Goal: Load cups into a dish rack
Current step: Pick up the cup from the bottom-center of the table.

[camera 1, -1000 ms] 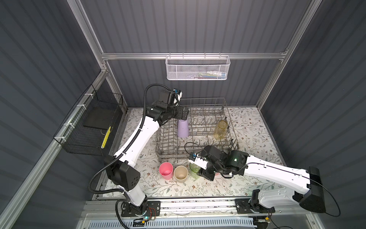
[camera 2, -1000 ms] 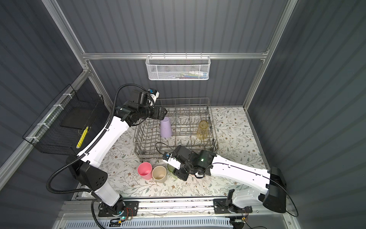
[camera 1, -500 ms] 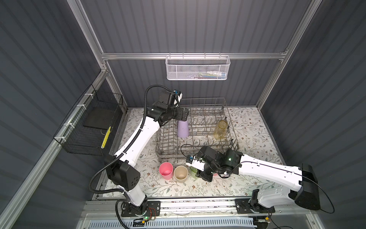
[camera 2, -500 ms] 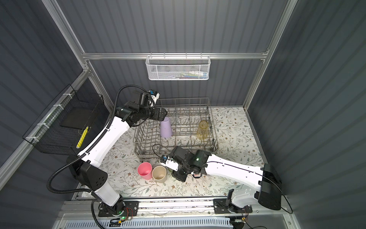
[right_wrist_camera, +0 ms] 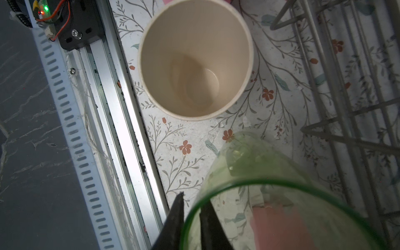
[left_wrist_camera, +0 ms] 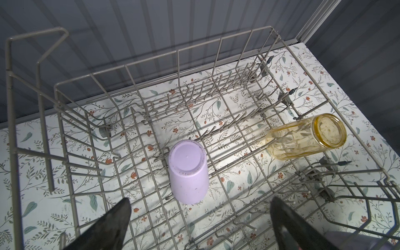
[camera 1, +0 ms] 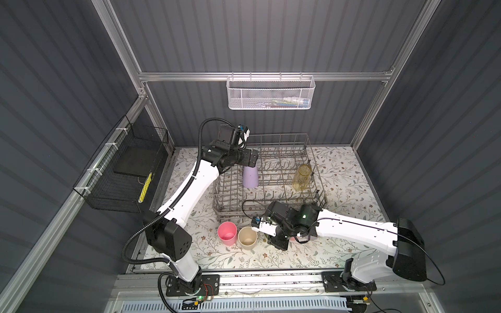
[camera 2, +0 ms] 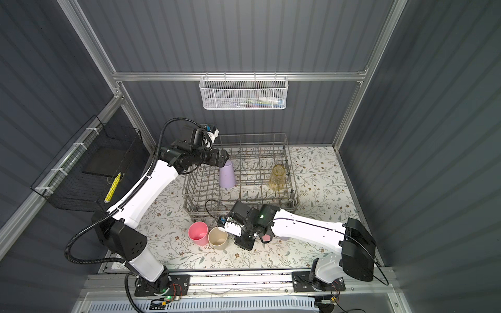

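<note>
1. While pinching the wall of the green glass (right_wrist_camera: 259, 173) at its rim, one finger (right_wrist_camera: 208, 229) inside the mouth and its partner outside: right gripper (right_wrist_camera: 192, 218), narrowed almost to the thickness of that wall. Likely taken by the rim to leave the body free for turning mouth-down later.
2. Mouth-up on the table (camera 1: 347, 176), just right of the beige cup (right_wrist_camera: 194, 65) and just near of the dish rack (camera 1: 230, 206). Whether lifted clear of the table: cannot tell.
3. Spread wide and holding nothing: left gripper (left_wrist_camera: 200, 213), hanging over the rack's left side, above the lilac cup (left_wrist_camera: 188, 171). No contact with it visible.
4. Lilac cup upended over the tines in the rack's left half, presumably for draining and for support against tipping.
5. Likewise base-up: amber glass (left_wrist_camera: 303, 138), leaning on tines by the rack's right wall, well apart from the lilac one.
6. Touching or just beside the beige cup on its left: pink cup (camera 1: 227, 236), both mouth-up on the near table, probably within reach of either arm.
7. Mostly hidden under the right arm (camera 1: 352, 230), right of the green glass: second pink cup (camera 2: 266, 238).
8. By this layout, two loaded and at least four waiting; inversion needed for each before seating.
</note>
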`<action>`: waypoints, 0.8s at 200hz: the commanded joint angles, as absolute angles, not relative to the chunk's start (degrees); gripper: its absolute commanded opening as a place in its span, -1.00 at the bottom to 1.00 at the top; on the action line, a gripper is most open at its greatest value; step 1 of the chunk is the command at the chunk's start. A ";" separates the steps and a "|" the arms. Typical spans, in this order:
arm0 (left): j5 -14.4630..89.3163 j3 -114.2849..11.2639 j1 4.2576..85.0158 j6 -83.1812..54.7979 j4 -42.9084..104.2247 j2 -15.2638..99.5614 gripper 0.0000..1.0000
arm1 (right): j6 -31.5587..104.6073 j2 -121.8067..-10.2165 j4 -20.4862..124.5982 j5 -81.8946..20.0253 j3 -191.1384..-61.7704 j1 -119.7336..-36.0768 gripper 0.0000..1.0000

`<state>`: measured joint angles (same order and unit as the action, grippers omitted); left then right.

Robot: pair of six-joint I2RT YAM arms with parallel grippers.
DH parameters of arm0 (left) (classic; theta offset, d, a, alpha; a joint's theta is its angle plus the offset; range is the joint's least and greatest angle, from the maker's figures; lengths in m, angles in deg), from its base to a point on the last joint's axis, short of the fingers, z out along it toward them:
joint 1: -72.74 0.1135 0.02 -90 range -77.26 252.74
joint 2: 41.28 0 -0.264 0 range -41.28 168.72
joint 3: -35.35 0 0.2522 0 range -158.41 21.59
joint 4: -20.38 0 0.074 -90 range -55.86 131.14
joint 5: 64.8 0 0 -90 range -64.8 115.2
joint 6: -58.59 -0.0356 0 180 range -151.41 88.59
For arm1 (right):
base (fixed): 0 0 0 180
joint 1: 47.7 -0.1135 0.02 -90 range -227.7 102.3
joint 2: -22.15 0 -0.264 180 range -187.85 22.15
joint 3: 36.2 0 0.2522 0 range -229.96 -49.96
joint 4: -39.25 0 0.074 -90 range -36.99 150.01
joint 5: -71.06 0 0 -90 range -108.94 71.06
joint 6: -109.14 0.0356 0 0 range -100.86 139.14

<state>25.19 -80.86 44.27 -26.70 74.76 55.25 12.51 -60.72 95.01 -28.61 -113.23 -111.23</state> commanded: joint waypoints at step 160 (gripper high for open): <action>30.39 -75.62 44.86 -25.67 66.62 48.07 0.99 | 19.45 -30.70 94.33 -54.23 -126.00 -90.93 -1.00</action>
<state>26.74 -77.58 44.35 -26.64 70.76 50.60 14.43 -35.87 103.35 -39.93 -127.68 -97.59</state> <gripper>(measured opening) 0.996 0.084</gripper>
